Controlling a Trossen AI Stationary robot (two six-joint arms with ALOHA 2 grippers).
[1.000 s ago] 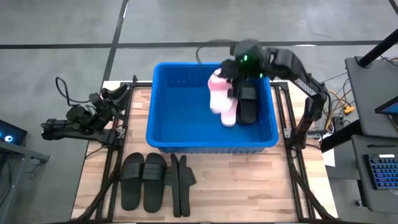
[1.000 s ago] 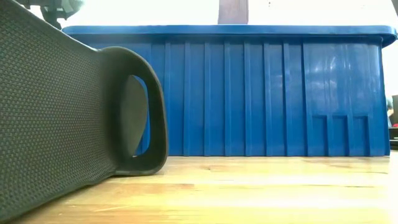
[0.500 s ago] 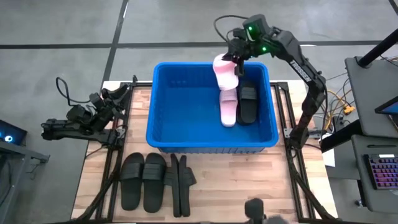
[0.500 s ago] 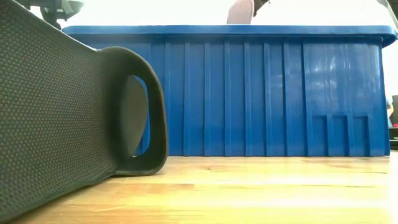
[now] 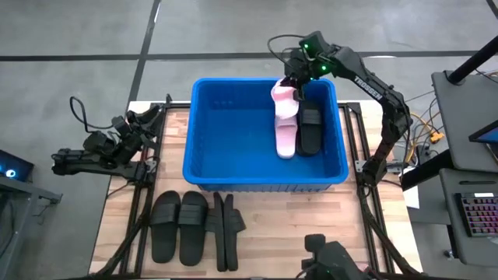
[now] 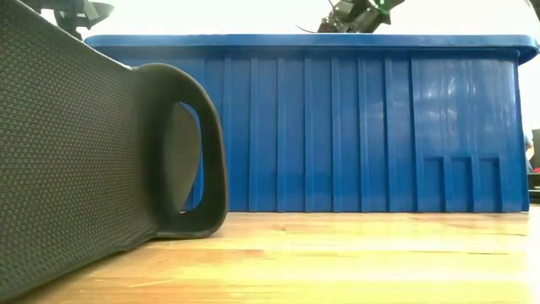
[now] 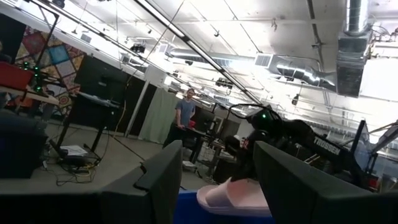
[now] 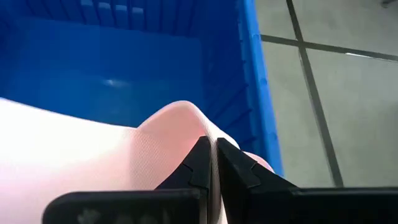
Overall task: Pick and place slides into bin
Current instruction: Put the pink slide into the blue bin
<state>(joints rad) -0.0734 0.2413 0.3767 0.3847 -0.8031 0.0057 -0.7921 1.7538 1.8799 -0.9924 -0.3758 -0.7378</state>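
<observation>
Above the blue bin point(image 5: 204, 167), the "TROSSEN"-lettered right pincer point(image 5: 291, 80) pinches a pink slide point(image 5: 284, 99)

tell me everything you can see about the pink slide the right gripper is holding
The pink slide is pale pink, matte and foam-like, with one wide strap. The right gripper is shut on a thin edge of it, holding it over the far right part of the blue bin, near the far rim. Directly under it a second pink slide lies flat on the bin floor beside a black slide. Whether the held slide touches the one below cannot be told.
</observation>
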